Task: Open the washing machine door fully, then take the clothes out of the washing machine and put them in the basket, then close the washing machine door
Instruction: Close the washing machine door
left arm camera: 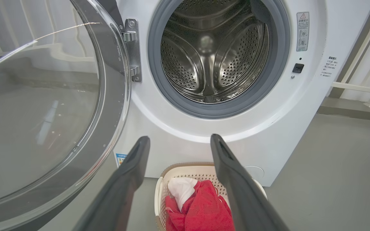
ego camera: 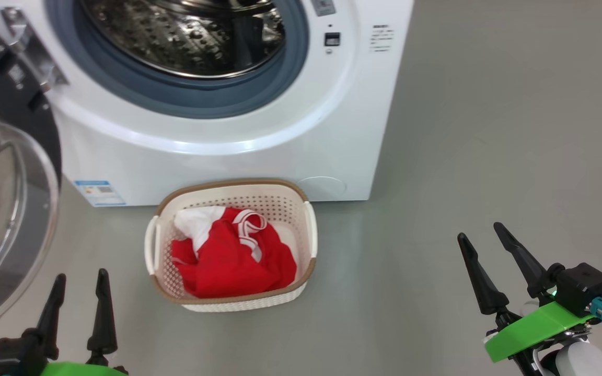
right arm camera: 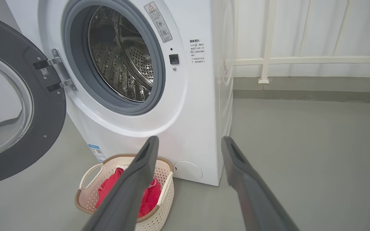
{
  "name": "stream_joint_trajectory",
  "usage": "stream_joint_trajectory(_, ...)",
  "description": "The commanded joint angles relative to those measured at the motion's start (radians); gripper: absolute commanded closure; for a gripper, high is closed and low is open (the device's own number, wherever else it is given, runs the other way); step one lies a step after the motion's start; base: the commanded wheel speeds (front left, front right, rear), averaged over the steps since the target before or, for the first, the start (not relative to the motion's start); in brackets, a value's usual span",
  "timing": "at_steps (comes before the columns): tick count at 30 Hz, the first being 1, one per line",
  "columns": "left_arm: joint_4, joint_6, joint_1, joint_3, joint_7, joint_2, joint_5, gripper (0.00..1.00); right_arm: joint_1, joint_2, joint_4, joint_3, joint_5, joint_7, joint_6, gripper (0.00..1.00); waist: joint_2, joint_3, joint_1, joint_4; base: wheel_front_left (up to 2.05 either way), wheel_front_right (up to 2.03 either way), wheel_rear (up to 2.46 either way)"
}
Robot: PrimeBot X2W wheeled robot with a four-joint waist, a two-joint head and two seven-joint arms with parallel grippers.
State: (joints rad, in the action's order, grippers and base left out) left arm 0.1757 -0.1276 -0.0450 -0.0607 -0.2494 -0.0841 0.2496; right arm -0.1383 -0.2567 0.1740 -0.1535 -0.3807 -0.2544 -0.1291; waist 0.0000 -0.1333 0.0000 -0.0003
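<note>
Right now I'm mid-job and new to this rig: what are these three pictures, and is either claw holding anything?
The wide picture comes from the robot's head, looking down. The left gripper shows at lower left, the right gripper at lower right; both are open and hold nothing. The other two pictures come from cameras on each wrist, looking along that arm's own dark fingers. Ahead stands the washing machine, the washing machine door swung open at left, and what shows of the drum holds nothing. On the floor before it sits the basket with the red and white clothes inside.
</note>
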Motion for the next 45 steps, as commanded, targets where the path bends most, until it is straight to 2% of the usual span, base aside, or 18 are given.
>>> stream_joint_trajectory(1, -0.013, -0.003, -0.018, -0.033, -0.012, -0.009, 0.009, 0.00, 0.001, -0.021, -0.019, -0.028, -0.009, -0.007, -0.002, 0.00, 0.0000, -0.004, 0.0000, 0.044, 0.00, 0.00, 0.00)
stream_joint_trajectory(15, 0.009, 0.000, 0.018, -0.065, -0.012, 0.029, 0.026, 0.00, -0.056, -0.075, 0.020, -0.112, -0.028, -0.007, -0.002, 0.00, 0.0000, 0.014, 0.0000, 0.285, 0.00, 0.00, 0.00)
stream_joint_trajectory(22, 0.011, 0.014, 0.042, -0.050, -0.012, 0.033, 0.050, 0.00, -0.088, -0.088, 0.042, -0.158, -0.044, -0.007, -0.002, 0.00, 0.0000, 0.020, 0.0000, 0.403, 0.00, 0.00, 0.00)
stream_joint_trajectory(34, 0.004, 0.050, 0.064, 0.006, -0.012, 0.034, 0.085, 0.00, -0.137, -0.095, 0.070, -0.215, -0.062, -0.007, -0.002, 0.00, 0.0000, 0.032, 0.0000, 0.529, 0.00, 0.00, 0.00)
stream_joint_trajectory(45, -0.047, 0.082, 0.099, 0.000, -0.012, 0.034, 0.119, 0.00, -0.212, -0.096, 0.107, -0.300, -0.088, -0.007, -0.002, 0.00, 0.0000, 0.025, 0.0000, 0.540, 0.00, 0.00, 0.00)
